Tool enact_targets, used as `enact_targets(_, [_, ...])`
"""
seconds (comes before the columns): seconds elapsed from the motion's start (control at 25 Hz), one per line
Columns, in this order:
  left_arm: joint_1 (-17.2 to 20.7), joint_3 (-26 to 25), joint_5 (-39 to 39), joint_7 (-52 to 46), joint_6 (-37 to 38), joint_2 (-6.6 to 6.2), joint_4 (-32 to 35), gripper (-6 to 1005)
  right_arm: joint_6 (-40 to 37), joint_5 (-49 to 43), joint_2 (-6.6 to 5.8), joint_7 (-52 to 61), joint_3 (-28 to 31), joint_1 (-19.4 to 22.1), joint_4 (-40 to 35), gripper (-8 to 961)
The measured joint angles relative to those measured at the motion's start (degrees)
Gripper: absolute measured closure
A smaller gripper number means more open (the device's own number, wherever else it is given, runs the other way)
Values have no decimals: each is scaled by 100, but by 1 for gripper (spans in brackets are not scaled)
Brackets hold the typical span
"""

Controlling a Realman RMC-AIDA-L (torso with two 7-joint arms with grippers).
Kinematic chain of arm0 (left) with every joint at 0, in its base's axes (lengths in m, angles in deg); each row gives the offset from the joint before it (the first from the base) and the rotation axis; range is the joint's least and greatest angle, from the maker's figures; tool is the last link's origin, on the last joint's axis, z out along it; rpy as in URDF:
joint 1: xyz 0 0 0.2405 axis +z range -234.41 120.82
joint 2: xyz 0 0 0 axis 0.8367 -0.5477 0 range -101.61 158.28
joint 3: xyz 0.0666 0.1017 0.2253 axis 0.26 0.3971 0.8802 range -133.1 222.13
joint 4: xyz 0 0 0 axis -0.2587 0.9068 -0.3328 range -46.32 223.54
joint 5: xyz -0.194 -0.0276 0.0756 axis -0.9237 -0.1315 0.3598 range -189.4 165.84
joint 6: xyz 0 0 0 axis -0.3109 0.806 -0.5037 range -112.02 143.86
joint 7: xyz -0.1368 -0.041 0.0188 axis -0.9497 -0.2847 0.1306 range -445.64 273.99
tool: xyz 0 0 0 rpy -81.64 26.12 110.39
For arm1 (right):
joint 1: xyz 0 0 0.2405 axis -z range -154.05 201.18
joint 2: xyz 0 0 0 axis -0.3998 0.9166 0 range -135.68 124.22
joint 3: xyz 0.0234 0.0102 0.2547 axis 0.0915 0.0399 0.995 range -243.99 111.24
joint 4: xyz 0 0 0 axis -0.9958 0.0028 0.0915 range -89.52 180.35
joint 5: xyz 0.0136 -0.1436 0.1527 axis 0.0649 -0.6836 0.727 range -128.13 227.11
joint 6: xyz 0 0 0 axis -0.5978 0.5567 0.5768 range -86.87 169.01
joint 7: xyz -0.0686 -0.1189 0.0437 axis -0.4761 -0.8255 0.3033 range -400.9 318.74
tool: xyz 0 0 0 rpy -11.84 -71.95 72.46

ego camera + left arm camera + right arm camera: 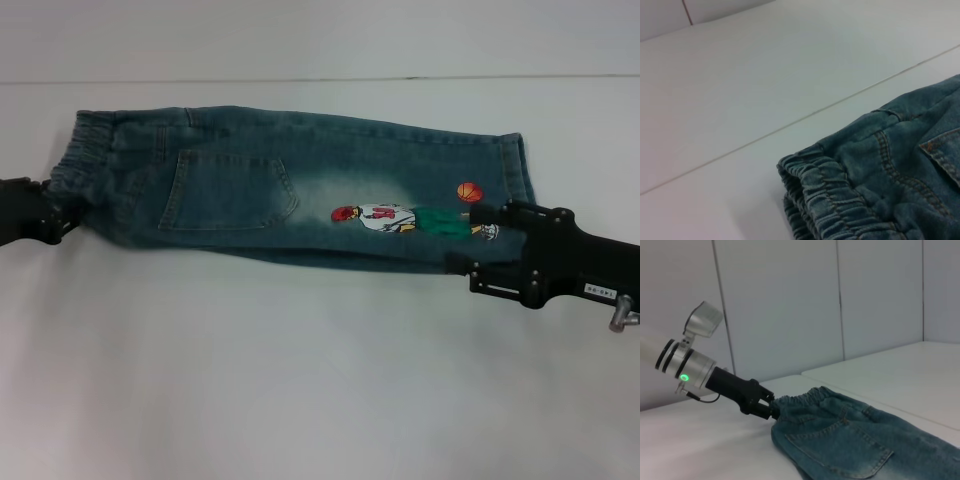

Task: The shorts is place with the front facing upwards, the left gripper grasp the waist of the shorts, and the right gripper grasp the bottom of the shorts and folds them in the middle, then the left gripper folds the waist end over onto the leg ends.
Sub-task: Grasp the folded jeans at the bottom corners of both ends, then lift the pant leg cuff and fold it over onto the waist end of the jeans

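The blue-green denim shorts (300,190) lie lengthwise across the white table, doubled along their length, with the back pocket and cartoon print facing up. The waist of the shorts (75,160) is at the left end, its ruffled band also showing close up (830,195). My left gripper (62,215) is closing on the near corner of that band, as the right wrist view confirms for the left gripper (771,409). At the right end is the bottom of the shorts (515,170). My right gripper (475,245) is open over the near part of the hems, fingers spread apart.
The white table (300,380) stretches in front of the shorts. Pale wall panels (840,300) stand behind the table's far edge.
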Motion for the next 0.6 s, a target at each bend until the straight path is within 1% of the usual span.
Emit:
enact_targets(0.24, [18, -2, 2, -22, 155, -2, 73, 585, 123, 167, 2, -9, 0, -16, 57, 174])
enact_targets(0.48, [19, 55, 9, -436, 557, 10, 413, 619, 546, 669, 15, -392, -35, -96, 516, 174])
enact_targets(0.6, [33, 233, 93, -862, 745, 8, 724, 725, 739, 904, 20, -651, -36, -136, 728, 174])
